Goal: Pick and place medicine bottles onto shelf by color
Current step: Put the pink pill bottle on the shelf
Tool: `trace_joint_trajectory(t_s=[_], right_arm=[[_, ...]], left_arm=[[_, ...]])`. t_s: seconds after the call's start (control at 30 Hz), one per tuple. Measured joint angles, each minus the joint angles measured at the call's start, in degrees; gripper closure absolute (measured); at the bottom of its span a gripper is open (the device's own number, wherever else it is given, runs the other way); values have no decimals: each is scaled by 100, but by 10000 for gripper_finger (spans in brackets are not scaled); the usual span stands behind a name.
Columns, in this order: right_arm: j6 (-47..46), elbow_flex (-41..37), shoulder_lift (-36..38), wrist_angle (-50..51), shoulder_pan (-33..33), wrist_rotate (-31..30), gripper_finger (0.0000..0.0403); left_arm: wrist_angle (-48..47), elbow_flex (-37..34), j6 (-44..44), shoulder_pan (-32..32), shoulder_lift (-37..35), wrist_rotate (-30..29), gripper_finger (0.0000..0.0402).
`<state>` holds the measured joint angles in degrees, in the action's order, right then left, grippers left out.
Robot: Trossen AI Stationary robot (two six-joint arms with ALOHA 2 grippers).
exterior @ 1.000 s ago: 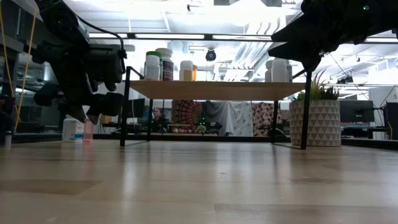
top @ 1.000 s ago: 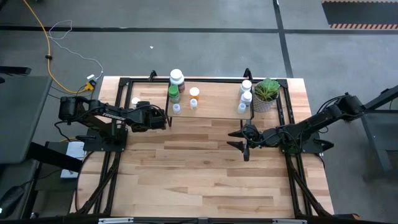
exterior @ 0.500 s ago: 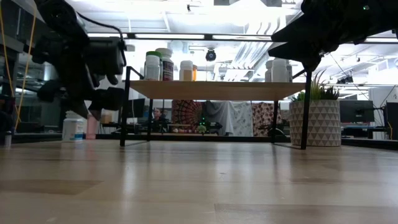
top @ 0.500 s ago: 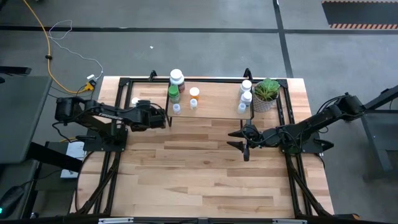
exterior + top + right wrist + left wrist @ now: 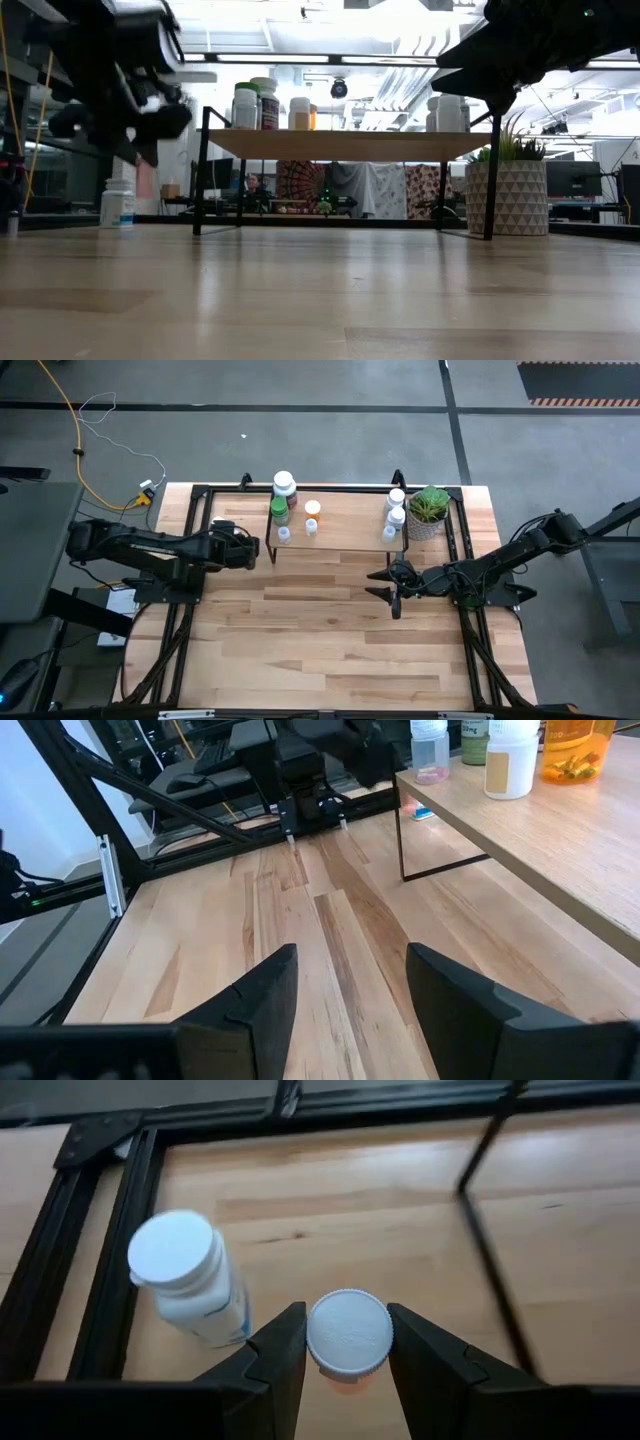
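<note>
Wooden table (image 5: pixel 330 620) carried the shelf (image 5: pixel 345 530); left end effector (image 5: pixel 348 1355), clenched on a white-capped bottle (image 5: pixel 348 1333), had just lifted it beside the shelf's left end, ready for shelving; right end effector (image 5: pixel 386 589) waited released

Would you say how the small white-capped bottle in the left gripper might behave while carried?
The bottle is pinched at its round cap by the left gripper, so it could swivel or slip. It looks small and probably light. Set down, its narrow body might tip.
</note>
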<state>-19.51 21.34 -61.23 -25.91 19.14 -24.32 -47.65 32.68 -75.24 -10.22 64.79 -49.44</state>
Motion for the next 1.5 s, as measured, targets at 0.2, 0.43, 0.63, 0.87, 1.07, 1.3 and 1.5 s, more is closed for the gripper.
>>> trace_joint_trajectory(t_s=[0.2, 0.43, 0.63, 0.87, 1.07, 1.3, 1.5], right_arm=[[0, 0, -2, 0, 0, -2, 224], [2, 0, -2, 7, 0, -15, 224], [2, 0, -2, 7, 0, -13, 224], [1, 0, -2, 7, -1, -11, 224], [0, 0, 0, 4, -1, -19, 224], [0, 0, 0, 0, -2, -140, 224], [0, 0, -1, 0, 0, -153, 224]], left_arm=[[-385, 406, 245, 596, -635, 88, 280], [-397, 970, 1117, 1391, -1090, 94, 280], [-397, 1519, 1720, 1962, -1231, 85, 280], [166, 1986, 2270, 2568, -1165, -74, 280], [937, 2202, 3013, 2763, -693, 0, 280], [1055, 2939, 3782, 2401, 390, 406, 280], [829, 3870, 4549, 1766, 1352, 906, 280]])
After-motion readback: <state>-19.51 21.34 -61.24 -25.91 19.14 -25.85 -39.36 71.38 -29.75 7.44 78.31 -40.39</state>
